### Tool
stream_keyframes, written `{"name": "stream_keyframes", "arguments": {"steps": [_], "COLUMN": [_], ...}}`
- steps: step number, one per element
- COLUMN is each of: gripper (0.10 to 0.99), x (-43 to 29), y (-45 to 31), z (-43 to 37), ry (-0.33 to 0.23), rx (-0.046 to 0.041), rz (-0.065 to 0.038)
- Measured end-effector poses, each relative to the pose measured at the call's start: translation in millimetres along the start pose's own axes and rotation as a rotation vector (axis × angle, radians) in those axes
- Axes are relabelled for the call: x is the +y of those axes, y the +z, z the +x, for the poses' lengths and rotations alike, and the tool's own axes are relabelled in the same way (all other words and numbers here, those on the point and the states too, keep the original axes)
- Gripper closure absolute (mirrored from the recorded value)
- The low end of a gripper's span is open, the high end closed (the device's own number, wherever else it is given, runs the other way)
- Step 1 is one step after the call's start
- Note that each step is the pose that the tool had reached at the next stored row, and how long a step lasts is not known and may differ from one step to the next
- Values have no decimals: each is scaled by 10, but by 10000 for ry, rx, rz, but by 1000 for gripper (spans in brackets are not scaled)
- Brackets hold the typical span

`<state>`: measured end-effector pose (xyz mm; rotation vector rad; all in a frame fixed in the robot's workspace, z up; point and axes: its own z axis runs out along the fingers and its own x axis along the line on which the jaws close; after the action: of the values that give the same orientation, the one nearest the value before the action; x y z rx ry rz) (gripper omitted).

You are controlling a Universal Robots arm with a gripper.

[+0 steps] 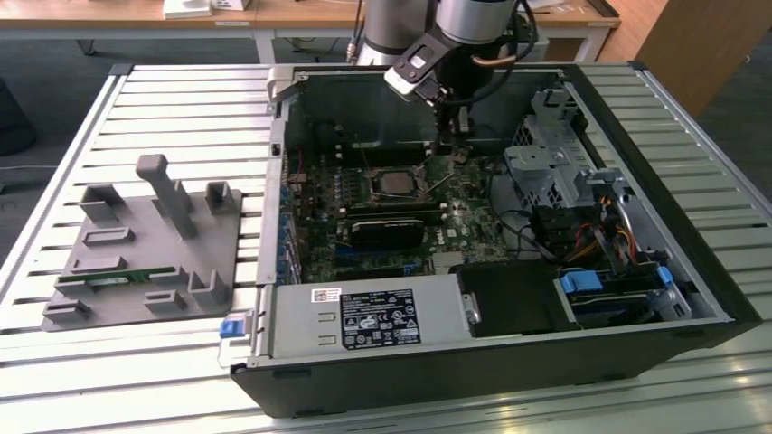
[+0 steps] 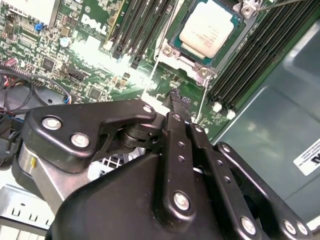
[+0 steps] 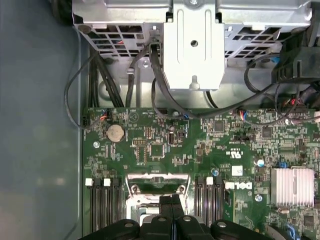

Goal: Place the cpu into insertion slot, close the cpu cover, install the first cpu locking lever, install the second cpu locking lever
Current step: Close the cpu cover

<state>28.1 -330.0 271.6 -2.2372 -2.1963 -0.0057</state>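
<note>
Exterior view, far left: grey fixture (image 1: 133, 244), well apart from the work.

Second wrist view, upper middle: cpu (image 2: 207, 27) sits flat in the slot (image 2: 192, 58), so step one looks done.

Cover (image 3: 157, 178) is swung open, with the green board (image 3: 150, 145) showing through its window. Closing is not yet done.

Upper right: one lever (image 2: 282, 3) juts free. I judge both levers are left to do.

Gripper (image 2: 175, 95) is clenched with nothing seen between the tips, just beside the cover's edge. Whether it touches the cover, I cannot tell.

Second lever juts up too. The gripper body hides the board beneath it.
</note>
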Motion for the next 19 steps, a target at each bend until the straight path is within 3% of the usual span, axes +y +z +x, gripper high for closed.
{"name": "stream_keyframes", "arguments": {"steps": [7,11,16,19], "gripper": [980,980,980,980], "x": [153,180,189,230], "y": [16,35,90,106], "z": [31,64,99,106], "ry": [-14,-89,-172,-225], "rx": [0,-3,-1,-2], "rz": [36,32,-58,-60]}}
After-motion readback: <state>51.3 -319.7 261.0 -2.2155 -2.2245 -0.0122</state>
